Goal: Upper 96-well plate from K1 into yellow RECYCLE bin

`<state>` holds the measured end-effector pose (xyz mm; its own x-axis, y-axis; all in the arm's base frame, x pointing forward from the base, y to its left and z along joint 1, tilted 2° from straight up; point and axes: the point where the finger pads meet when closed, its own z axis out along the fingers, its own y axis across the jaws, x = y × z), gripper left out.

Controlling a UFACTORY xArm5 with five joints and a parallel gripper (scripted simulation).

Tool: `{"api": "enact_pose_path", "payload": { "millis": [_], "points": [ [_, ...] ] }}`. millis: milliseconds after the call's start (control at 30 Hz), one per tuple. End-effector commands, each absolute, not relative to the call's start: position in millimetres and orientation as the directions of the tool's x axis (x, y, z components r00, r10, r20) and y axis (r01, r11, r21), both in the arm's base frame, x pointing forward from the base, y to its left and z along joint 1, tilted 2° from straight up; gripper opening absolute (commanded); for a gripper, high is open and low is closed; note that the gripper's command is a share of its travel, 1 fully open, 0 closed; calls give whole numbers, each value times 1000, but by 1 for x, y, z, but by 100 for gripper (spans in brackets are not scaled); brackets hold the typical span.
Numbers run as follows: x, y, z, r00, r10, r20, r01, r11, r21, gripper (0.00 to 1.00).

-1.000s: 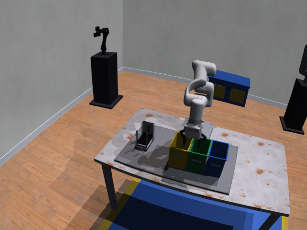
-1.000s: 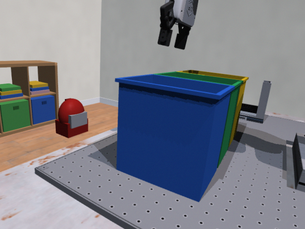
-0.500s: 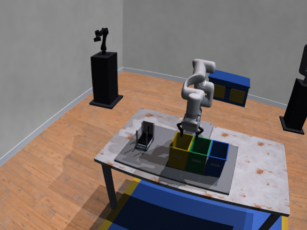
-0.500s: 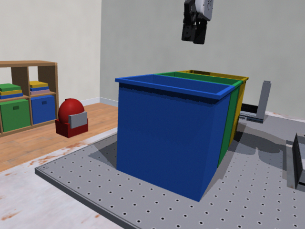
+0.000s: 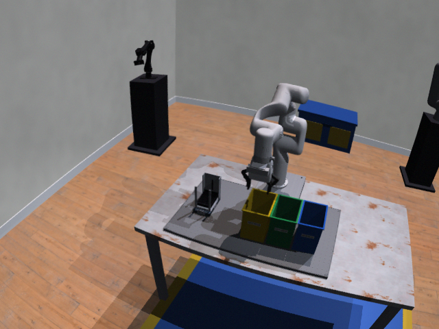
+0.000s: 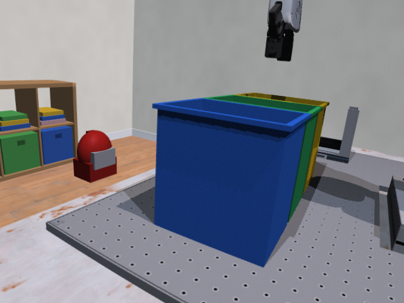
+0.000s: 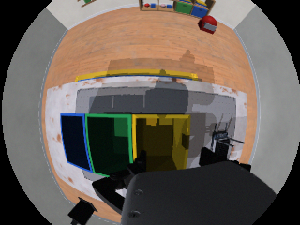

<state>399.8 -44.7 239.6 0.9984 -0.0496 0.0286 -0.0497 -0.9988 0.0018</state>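
My gripper (image 5: pixel 259 184) is open and empty. It hangs above the far rim of the yellow bin (image 5: pixel 258 214), which stands upright at the left end of a row of three bins. The gripper also shows high in the exterior view (image 6: pixel 279 48), above the yellow bin (image 6: pixel 314 137). The stack rack K1 (image 5: pixel 208 195) stands to the left of the bins on the grey baseplate, with dark plates in it; I cannot tell the two plates apart. In the wrist view the yellow bin (image 7: pixel 161 142) lies just ahead and the rack (image 7: pixel 224 134) to its right.
The green bin (image 5: pixel 285 221) and the blue bin (image 5: pixel 310 226) stand upright, touching side by side to the right of the yellow one. The arm's base (image 5: pixel 281 177) stands behind the bins. A grey fixture (image 6: pixel 391 215) sits at the right edge of the baseplate.
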Motion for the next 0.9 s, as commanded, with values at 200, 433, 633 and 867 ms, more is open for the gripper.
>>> {"api": "enact_pose_path", "payload": {
  "millis": [200,433,633,867],
  "points": [
    [383,-85,239,998,-48,34,-48,-999,6,100],
    [369,-117,238,998,-48,33,-48,-999,9,100],
    [361,-135,237,998,-48,32,-48,-999,10,100],
    [347,-167,235,998,-48,31,-48,-999,13,100]
  ]
}}
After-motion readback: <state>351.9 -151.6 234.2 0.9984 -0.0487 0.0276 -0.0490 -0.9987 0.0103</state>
